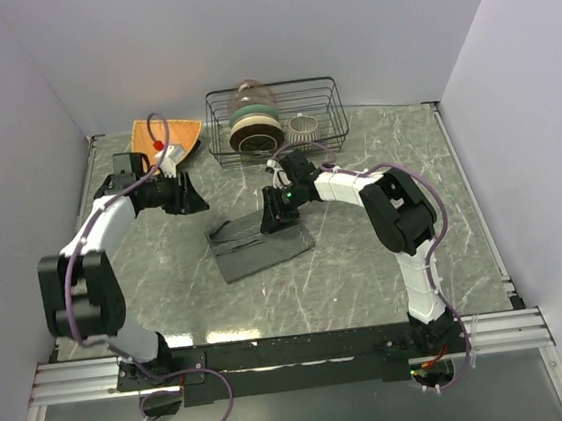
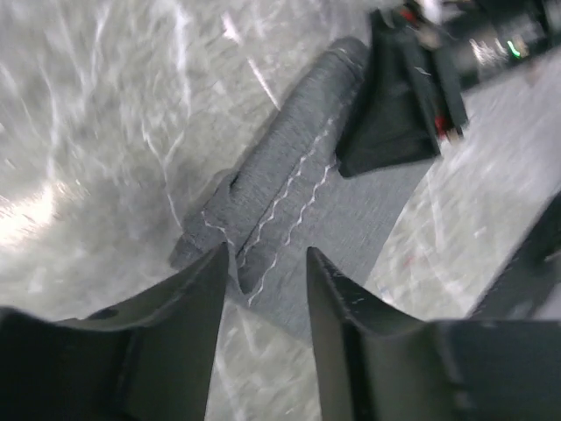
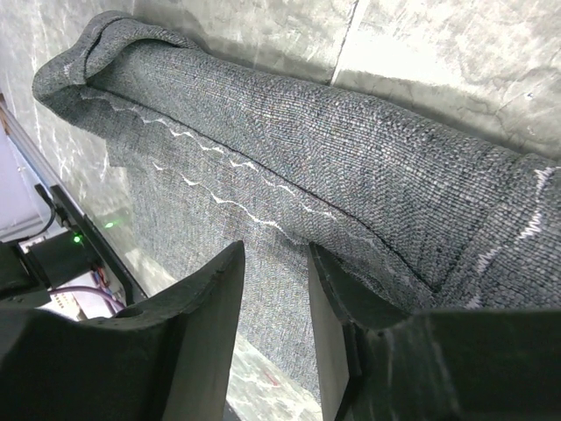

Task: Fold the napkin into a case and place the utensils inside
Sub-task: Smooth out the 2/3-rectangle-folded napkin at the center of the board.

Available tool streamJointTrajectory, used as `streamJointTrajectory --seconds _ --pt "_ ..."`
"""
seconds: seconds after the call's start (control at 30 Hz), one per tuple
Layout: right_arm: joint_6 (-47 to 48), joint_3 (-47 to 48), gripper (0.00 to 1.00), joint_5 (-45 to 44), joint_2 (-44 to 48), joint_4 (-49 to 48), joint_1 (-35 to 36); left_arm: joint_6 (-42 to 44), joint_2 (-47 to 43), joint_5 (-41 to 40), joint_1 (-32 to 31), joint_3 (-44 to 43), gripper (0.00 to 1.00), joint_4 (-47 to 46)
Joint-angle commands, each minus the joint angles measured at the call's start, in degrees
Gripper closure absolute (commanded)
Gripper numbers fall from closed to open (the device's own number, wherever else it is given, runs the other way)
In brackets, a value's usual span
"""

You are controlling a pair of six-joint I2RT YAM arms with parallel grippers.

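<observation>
Far left of your table point(image 1: 168, 283), the orange mat point(image 1: 166, 135) lies against the back wall. Just in front of it, your left gripper point(image 1: 191, 195) hangs above the marble surface, well apart from the cloth. Its jaws stand partly open, and its wrist view shows nothing held between the fingers point(image 2: 210, 289).

At mid-table lies the napkin point(image 1: 255, 251), dark grey and partly folded into a long rectangle set at a slant. Its far long edge is turned over into a thick roll, with pale wavy stitching running alongside it. One end is bunched and uneven.

Your right gripper point(image 1: 274, 216) sits over that far edge, near the napkin's right end. Its jaws are partly open, and the gap between the fingers point(image 3: 219, 289) shows only flat cloth below. You cannot tell whether the tips touch the fabric.

Behind it, at the back wall, the wire rack point(image 1: 324, 90) holds stacked bowls point(image 1: 254, 123) and a small white cup point(image 1: 302, 125).
</observation>
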State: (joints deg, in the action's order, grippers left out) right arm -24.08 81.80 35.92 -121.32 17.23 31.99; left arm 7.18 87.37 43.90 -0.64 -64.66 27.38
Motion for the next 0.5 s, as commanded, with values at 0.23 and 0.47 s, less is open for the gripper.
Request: streamJointTrajectory --seconds 0.23,0.47 --pt "1.6 -0.7 0.59 -3.6 -0.2 0.7 -0.1 -17.2 13.3 10.2 4.1 5.2 0.68 -7.0" --pt "1.3 -0.9 0.59 -3.8 -0.5 0.5 -0.3 -12.5 16.8 9.8 3.3 7.7 0.80 -3.7"
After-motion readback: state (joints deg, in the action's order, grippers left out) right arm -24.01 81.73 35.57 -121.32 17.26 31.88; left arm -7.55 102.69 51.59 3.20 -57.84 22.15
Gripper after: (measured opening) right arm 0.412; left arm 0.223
